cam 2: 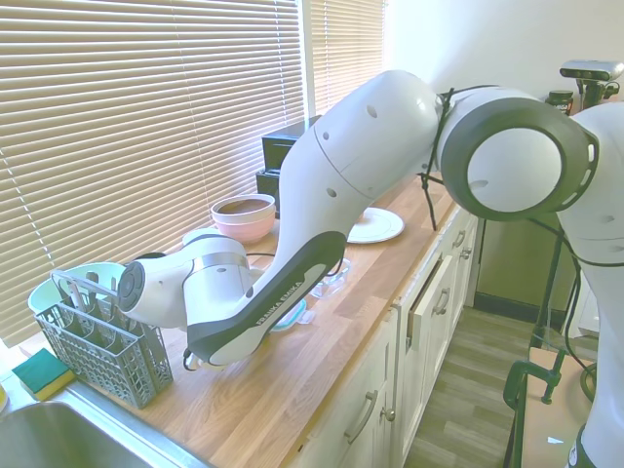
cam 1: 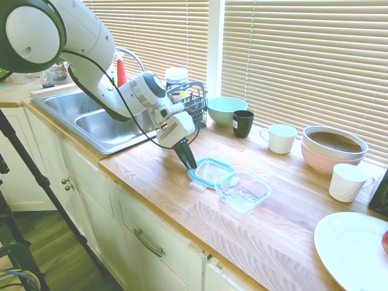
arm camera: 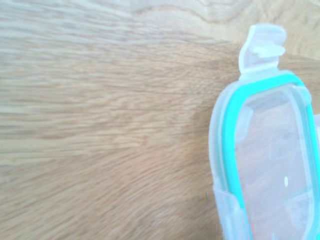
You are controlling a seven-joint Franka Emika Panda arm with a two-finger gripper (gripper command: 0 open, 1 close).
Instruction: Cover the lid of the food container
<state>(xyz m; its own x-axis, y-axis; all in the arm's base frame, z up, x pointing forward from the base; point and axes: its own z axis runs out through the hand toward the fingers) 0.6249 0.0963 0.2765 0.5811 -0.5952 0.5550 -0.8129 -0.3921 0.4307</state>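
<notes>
The lid (cam 1: 212, 171), clear with a teal rim, lies low on the wooden counter (cam 1: 182, 200). Its far side is against the food container (cam 1: 244, 192), a clear, shallow, open rounded square just to its right. My gripper (cam 1: 189, 163) comes down at a slant from the sink side. Its dark fingers are together on the lid's near-left rim. The wrist view shows the lid (arm camera: 270, 165) close up, with a snap tab sticking out over the wood. In the second exterior view my arm hides the gripper, and only a teal sliver of the lid (cam 2: 292, 317) shows.
A sink (cam 1: 91, 118) and a cutlery basket (cam 1: 195, 106) are to the left. Behind stand a mint bowl (cam 1: 227, 109), a black cup (cam 1: 243, 123), a white mug (cam 1: 280, 138) and a pink bowl (cam 1: 333, 148). Another mug (cam 1: 348, 182) and a white plate (cam 1: 351, 248) sit right.
</notes>
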